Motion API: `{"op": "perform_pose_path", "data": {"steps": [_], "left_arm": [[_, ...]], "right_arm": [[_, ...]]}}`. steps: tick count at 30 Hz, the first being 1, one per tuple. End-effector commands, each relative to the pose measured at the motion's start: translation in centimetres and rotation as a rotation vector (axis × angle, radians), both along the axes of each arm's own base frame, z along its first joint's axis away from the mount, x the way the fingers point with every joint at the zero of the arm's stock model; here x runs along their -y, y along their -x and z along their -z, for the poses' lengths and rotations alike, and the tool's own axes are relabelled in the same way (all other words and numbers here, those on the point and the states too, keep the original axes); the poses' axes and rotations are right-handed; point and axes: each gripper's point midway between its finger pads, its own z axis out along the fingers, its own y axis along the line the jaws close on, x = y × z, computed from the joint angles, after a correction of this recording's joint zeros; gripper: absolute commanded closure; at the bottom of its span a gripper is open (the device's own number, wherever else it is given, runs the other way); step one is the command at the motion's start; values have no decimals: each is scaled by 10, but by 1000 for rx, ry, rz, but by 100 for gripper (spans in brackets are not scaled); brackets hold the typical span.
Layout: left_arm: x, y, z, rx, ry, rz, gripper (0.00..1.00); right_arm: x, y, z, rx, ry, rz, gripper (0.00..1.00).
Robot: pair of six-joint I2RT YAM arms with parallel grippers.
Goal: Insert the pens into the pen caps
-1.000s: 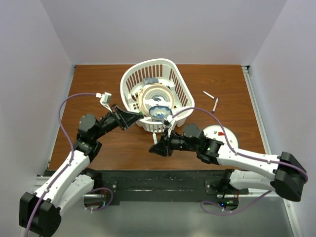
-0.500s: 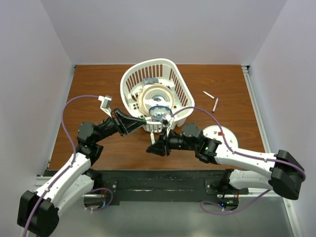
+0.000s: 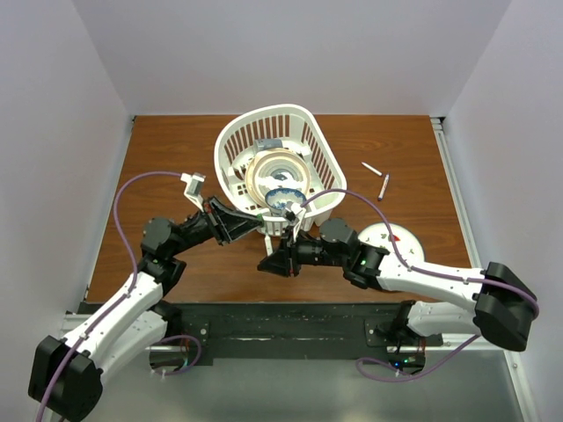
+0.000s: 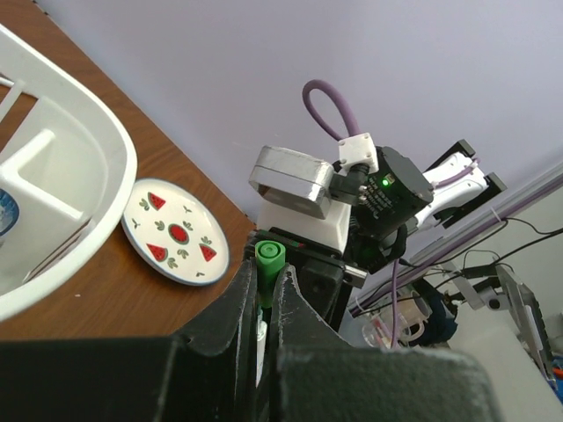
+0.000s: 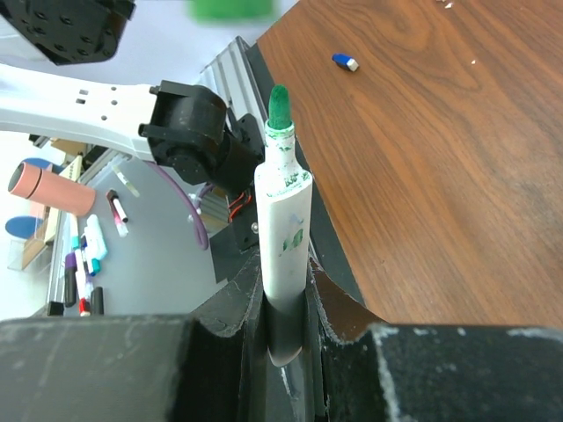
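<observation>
On R wrist cam I saw a green blob point(image 5: 230, 8) blurred, cut by top edge. The pen point(image 5: 284, 220) lower end was in view betw. the fingers point(image 5: 236, 303).

Both arms reach inward, their pincers close together.
The left arm point(image 3: 119, 308) angles right; the left gripper point(image 4: 266, 286) is pinched tight on a green cap point(image 4: 268, 256) between its jaws. The right arm point(image 3: 431, 280) stretches left; the right gripper point(image 5: 283, 294) clamps a pen point(image 5: 283, 211) that juts past its fingertips.

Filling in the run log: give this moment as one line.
left gripper shut on green cap | right gripper shut on green-tipped pen | cap not yet on pen | blue cap on table
</observation>
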Motion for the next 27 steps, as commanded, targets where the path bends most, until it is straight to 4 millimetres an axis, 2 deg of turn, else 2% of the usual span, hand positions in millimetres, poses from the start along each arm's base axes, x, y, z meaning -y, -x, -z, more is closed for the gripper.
{"op": "perform_pose_path", "data": {"steps": [1, 11, 16, 24, 26, 27], "left_arm": [[2, -1, 5, 29, -19, -8, 100], [6, 6, 10, 29, -29, 24, 100], [7, 7, 19, 5, -45, 23, 100], [14, 19, 23, 22, -70, 83, 100], [15, 24, 20, 46, -67, 104, 81], [15, 27, 16, 62, -60, 117, 62]], "right_arm": [[-10, -2, -33, 43, -88, -10, 100], [-12, -5, -34, 47, -86, 0, 100], [-13, -8, -37, 59, -91, 15, 100], [-10, -24, -38, 102, -49, 88, 100], [-9, -24, -42, 117, -45, 86, 100], [-9, -23, -44, 127, -47, 75, 100]]}}
